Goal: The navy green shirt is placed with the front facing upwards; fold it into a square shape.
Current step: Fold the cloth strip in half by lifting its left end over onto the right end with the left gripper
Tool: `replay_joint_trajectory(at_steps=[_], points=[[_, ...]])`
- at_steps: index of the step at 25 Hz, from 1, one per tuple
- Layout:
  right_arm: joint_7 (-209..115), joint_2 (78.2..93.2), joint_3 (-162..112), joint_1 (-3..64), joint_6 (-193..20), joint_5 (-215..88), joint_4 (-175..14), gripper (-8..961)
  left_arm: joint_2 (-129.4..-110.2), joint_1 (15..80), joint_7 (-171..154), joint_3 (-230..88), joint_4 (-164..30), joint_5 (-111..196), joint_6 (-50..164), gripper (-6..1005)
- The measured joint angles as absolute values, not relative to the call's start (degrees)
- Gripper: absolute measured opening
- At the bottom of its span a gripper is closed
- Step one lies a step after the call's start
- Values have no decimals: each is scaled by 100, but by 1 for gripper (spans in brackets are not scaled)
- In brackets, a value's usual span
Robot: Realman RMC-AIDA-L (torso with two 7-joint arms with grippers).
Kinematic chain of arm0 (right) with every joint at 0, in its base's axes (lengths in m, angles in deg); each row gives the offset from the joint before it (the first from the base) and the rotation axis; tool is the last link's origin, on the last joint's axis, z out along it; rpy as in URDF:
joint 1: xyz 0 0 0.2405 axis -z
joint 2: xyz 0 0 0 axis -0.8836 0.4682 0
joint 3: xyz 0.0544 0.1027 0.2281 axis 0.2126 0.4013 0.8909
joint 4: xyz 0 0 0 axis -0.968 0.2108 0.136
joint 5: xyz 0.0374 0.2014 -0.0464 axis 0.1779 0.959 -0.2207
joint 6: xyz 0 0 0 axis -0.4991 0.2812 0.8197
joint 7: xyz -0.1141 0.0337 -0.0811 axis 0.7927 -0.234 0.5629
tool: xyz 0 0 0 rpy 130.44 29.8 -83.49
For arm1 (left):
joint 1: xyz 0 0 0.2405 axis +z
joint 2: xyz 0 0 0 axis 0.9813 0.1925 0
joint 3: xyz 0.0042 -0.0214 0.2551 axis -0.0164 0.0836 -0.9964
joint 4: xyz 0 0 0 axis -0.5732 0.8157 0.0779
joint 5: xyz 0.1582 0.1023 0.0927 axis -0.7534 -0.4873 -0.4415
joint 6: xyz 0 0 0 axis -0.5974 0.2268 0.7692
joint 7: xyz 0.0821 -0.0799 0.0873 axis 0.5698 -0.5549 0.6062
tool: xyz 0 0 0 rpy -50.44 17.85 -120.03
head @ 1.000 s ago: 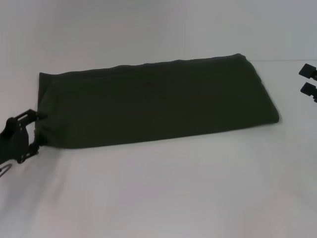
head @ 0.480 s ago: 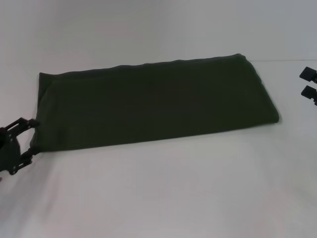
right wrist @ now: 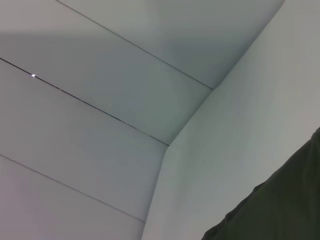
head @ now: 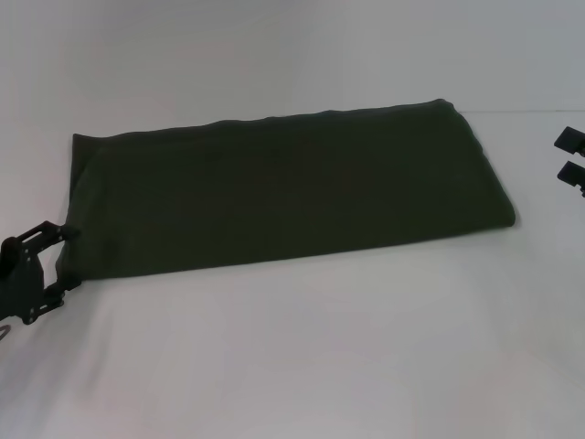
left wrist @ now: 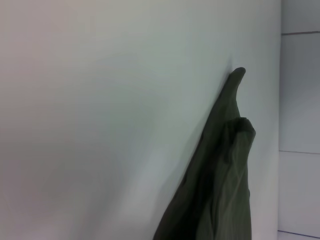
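The navy green shirt (head: pixel 283 192) lies flat on the white table as a long folded strip running left to right, plain side up. No print or collar shows. My left gripper (head: pixel 68 258) stands open at the strip's left end, with the cloth's edge between its fingertips. In the left wrist view the shirt's (left wrist: pixel 220 175) folded end rises as a narrow dark ridge. My right gripper (head: pixel 570 154) hangs open at the far right, away from the cloth. The right wrist view catches one corner of the shirt (right wrist: pixel 285 205).
The white table (head: pixel 302 357) spreads wide in front of the shirt. A pale panelled wall (right wrist: pixel 100 100) stands behind the table.
My left gripper has drawn back a little to the left and toward the front, still at the shirt's left end. The shirt and the right gripper have not moved.
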State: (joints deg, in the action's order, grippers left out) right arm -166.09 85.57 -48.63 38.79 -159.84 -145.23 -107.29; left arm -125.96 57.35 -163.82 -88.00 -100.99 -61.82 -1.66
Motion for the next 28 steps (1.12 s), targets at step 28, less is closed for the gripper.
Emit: replay_joint_trajectory(at_steps=[28], points=[[-16607, 8539, -4715, 3901, -15948, -14516, -10726, 869, -12550, 5183, -16546, -8997, -9741, -6323, 762, 770]])
